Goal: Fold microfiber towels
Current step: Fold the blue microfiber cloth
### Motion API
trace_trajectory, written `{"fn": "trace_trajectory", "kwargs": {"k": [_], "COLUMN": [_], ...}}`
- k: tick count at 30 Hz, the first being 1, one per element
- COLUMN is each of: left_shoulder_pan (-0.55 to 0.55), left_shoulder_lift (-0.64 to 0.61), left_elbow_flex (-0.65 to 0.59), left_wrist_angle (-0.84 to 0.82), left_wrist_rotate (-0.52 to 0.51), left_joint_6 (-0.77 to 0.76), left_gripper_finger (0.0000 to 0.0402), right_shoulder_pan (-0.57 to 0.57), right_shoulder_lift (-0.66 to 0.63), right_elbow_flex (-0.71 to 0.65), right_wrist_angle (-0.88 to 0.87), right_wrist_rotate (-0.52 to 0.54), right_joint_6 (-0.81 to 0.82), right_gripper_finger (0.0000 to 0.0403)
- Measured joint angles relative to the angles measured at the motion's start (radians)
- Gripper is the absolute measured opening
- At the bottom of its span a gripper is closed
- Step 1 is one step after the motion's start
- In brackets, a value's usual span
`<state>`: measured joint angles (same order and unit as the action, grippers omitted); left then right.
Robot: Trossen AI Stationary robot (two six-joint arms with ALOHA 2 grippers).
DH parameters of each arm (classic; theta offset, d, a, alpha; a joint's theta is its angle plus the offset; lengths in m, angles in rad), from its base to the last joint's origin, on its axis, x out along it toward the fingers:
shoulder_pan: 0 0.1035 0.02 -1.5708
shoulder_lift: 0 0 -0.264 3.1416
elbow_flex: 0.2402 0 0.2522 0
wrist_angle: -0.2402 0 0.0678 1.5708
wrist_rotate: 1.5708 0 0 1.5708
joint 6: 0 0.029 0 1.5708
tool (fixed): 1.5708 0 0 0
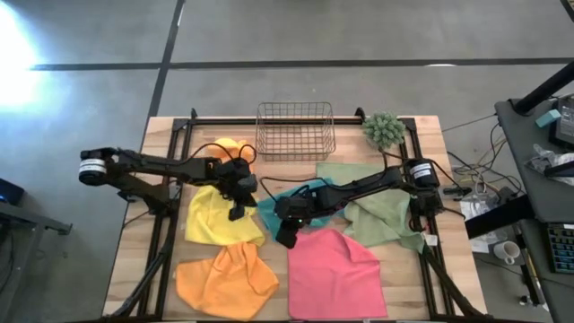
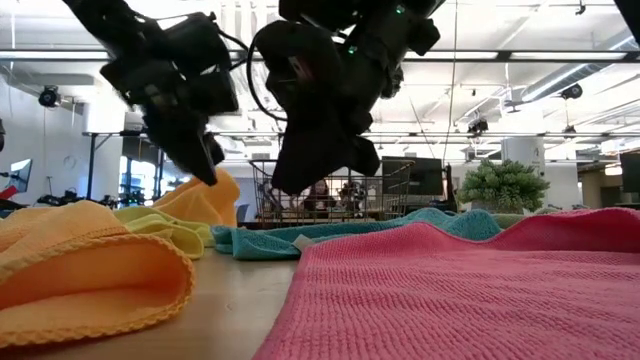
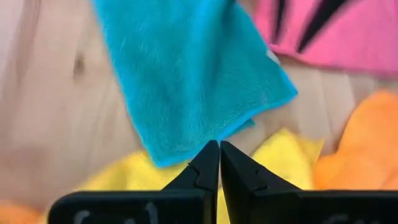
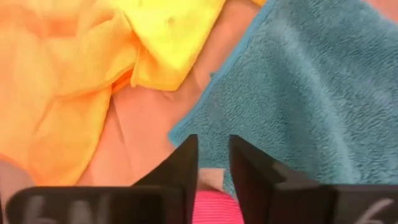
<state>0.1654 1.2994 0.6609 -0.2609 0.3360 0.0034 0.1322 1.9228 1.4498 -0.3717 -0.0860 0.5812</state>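
Fingers on the right gripper (image 4: 213,163) are standing slightly apart and empty over where the pink towel meets the soft teal microfiber towel (image 1: 280,203) mid-table, probably lining up a corner pinch, while the left gripper (image 3: 219,163) is hovering pinched together, empty.

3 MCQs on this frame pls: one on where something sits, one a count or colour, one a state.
1. The wire basket sits:
A. at the table's far edge, centre
B. on the pink towel
C. under the left arm

2. Orange towels in the high view:
A. one
B. two
C. three

3. The left end effector is:
A. wide open
B. shut on the teal towel
C. shut, holding nothing

Key:
1 A: the high view shows it at the far edge, beside the plant.
2 B: one orange towel lies at the near edge, another by the basket.
3 C: its fingertips meet in the left wrist view, with nothing between them; the teal towel lies beyond.
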Motion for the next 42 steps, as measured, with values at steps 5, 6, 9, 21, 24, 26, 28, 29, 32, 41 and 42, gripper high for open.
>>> {"fn": "trace_trajectory", "kwargs": {"k": [5, 6, 9, 21, 24, 26, 28, 29, 32, 41, 42], "left_shoulder_pan": [0.0, 0.0, 0.0, -0.002, -0.002, -0.002, -0.002, -0.002, -0.002, -0.002, -0.002], "left_shoulder_lift": [-0.021, -0.02, -0.01, -0.009, -0.022, -0.034, -0.049, -0.057, -0.078, -0.098, -0.098], "left_elbow_flex": [0.0, 0.0, 0.0, 0.012, 0.032, 0.047, 0.066, 0.077, 0.1, 0.128, 0.135], "left_wrist_angle": [-0.012, -0.015, -0.016, -0.019, -0.019, -0.018, -0.02, -0.018, -0.017, -0.017, -0.018], "left_wrist_rotate": [-0.015, -0.031, -0.054, -0.056, -0.057, -0.057, -0.057, -0.056, -0.057, -0.103, -0.118], "left_joint_6": [0.294, 0.313, 0.342, 0.339, 0.317, 0.316, 0.316, 0.315, 0.315, 0.278, 0.255], "left_gripper_finger": [0.0, 0.0, 0.0, 0.0, 0.0, 0.0, 0.0, 0.0, 0.0, 0.0016, 0.0026], "right_shoulder_pan": [0.009, 0.013, 0.024, 0.029, 0.029, 0.03, 0.029, 0.029, 0.029, 0.029, 0.03], "right_shoulder_lift": [0.006, 0.006, 0.005, -0.066, -0.096, -0.114, -0.135, -0.144, -0.177, -0.212, -0.213], "right_elbow_flex": [0.0, 0.0, 0.0, 0.0, 0.0, 0.0, 0.0, 0.0, 0.0, 0.0, 0.0], "right_wrist_angle": [0.008, 0.008, 0.006, -0.108, -0.136, -0.159, -0.19, -0.201, -0.237, -0.272, -0.278], "right_wrist_rotate": [0.003, 0.003, 0.005, 0.009, 0.011, 0.026, 0.035, 0.037, 0.037, 0.036, 0.034], "right_joint_6": [-0.008, -0.009, -0.01, 0.043, 0.03, 0.02, 0.004, 0.001, -0.006, -0.01, -0.01], "right_gripper_finger": [0.0138, 0.0147, 0.0169, 0.0185, 0.0185, 0.0183, 0.0181, 0.018, 0.0176, 0.0167, 0.0166]}}
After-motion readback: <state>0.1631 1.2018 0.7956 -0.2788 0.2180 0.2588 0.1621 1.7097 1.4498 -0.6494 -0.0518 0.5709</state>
